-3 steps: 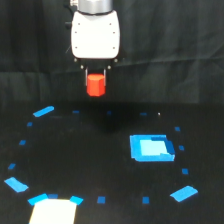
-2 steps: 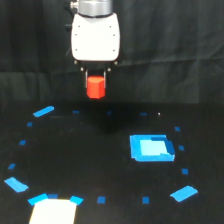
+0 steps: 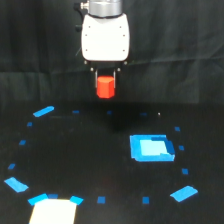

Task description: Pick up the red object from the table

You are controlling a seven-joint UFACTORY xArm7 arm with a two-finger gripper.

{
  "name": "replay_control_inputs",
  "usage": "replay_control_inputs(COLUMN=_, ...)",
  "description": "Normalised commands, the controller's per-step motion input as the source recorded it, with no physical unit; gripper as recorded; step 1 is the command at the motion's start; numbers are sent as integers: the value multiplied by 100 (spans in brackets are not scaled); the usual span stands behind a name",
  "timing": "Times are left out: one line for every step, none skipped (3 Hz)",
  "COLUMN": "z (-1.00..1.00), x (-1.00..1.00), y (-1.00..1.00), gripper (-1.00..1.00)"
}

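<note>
Lift step: gripper [image 3: 105, 82] clamps the red object [image 3: 105, 87] at 12 o'clock, apparently clear of the table [image 3: 90, 160]; next, hold the grip steady.

Blk table [image 3: 90, 150] w/ blue square [image 3: 150, 148]

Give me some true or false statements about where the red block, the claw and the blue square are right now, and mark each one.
1. The red object sits between the fingers of the claw. True.
2. The red object lies on the table. False: it is held up in front of the black curtain.
3. The blue square is directly under the claw. False: it lies toward the exterior view's right.
4. A white-topped patch sits at the bottom edge, exterior view's left. True.
</note>
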Motion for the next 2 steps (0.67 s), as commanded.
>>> replay_control_inputs(z=7, x=-7, y=51, gripper=-100)
replay_control_inputs(z=-6, x=-19, y=-6, gripper=-100)
